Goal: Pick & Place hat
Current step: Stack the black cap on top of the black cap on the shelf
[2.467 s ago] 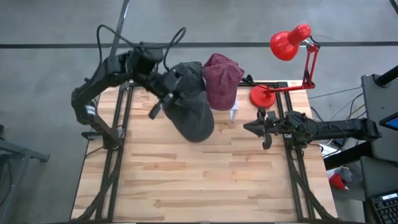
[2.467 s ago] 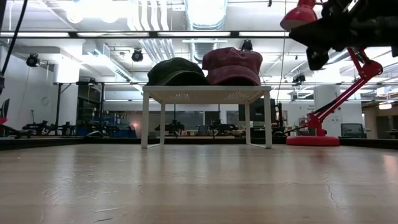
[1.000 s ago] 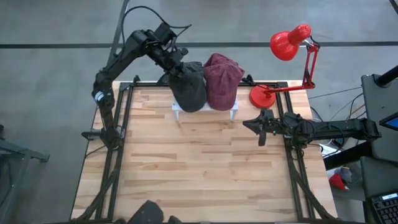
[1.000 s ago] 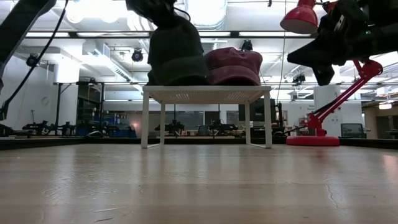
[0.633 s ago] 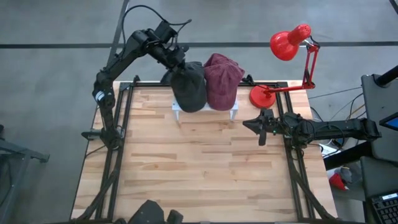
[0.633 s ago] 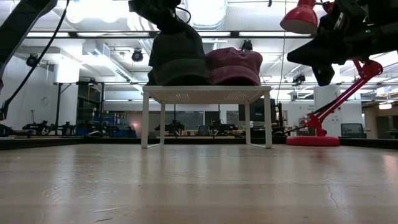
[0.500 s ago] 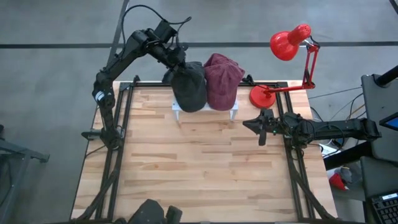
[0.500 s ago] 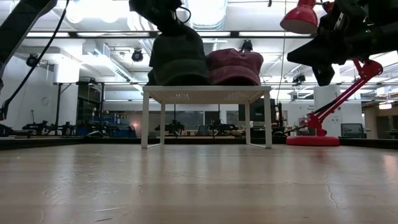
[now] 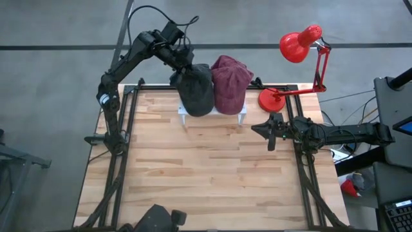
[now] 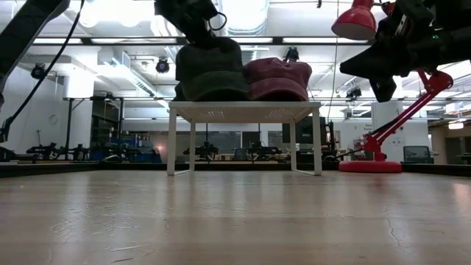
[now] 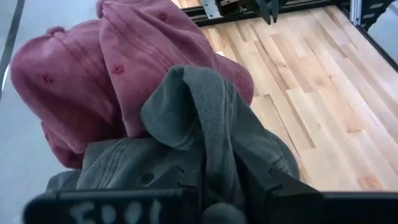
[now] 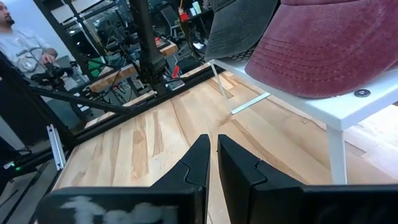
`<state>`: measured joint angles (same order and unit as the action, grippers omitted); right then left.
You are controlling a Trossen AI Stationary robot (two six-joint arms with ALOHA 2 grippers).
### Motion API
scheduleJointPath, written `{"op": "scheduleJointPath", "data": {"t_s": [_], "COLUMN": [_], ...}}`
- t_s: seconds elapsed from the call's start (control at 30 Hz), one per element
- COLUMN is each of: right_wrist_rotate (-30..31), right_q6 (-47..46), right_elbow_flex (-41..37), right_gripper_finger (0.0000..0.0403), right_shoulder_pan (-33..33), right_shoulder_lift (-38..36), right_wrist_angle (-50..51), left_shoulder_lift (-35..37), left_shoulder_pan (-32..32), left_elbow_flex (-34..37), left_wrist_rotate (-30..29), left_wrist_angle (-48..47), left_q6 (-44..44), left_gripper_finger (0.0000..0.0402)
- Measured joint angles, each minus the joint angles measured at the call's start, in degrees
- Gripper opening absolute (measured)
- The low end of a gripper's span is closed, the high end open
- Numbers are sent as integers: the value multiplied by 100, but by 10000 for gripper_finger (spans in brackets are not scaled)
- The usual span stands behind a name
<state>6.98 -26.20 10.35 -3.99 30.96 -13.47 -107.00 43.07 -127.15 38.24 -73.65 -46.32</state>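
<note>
**Dark cap pinched at its back, sitting on white stand**

Left gripper (image 9: 182, 66) fingers clamped on a bunched fold of the dark grey cap (image 9: 197, 90) at its far end; in the left wrist view the fabric ridge (image 11: 202, 118) rises between the two dark fingers. Cap body rests on the small white stand (image 10: 244, 112), on its left half in the low view, touching the maroon cap (image 9: 229, 82) beside it. Both caps lie side by side, brims toward the table's near side. Left arm reaches in from the far-left corner, above the stand's back edge.

Right gripper (image 9: 268, 131) fingers nearly together, only a thin slit between the tips, holding nothing; see right wrist view (image 12: 210, 163). It hovers over the wooden table (image 9: 193, 174) near the right edge, close to the stand, pointing toward it.

Red desk lamp (image 9: 297, 48) stands at far-right corner, base (image 9: 271, 100) just beside the maroon cap's end of the stand. Person (image 12: 25, 53) visible beyond the table in the right wrist view.
</note>
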Motion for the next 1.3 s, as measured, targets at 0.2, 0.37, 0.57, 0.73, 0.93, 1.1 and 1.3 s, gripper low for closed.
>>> {"op": "scheduleJointPath", "data": {"t_s": [0.2,0.37,0.57,0.73,0.93,1.1,1.3], "right_wrist_rotate": [-101,-275,-293,-295,-293,-293,-297], "right_q6": [3,3,2,7,4,2,-13], "right_elbow_flex": [0,2,2,2,0,-2,-4], "right_gripper_finger": [29,29,29,29,29,29,29], "right_shoulder_pan": [0,0,0,0,0,0,0], "right_shoulder_lift": [0,0,0,0,0,0,0], "right_wrist_angle": [0,91,164,175,269,262,262], "left_shoulder_lift": [0,6,30,31,33,37,42], "left_shoulder_pan": [2,2,2,2,2,9,-35], "left_elbow_flex": [0,-9,-109,-200,-384,-468,-406], "left_wrist_rotate": [-488,-941,-1741,-2350,-3110,-3070,-3022], "left_wrist_angle": [2,0,-18,-29,96,179,203], "left_q6": [296,451,695,847,992,1243,1425], "left_gripper_finger": [117,163,182,181,181,181,182]}}
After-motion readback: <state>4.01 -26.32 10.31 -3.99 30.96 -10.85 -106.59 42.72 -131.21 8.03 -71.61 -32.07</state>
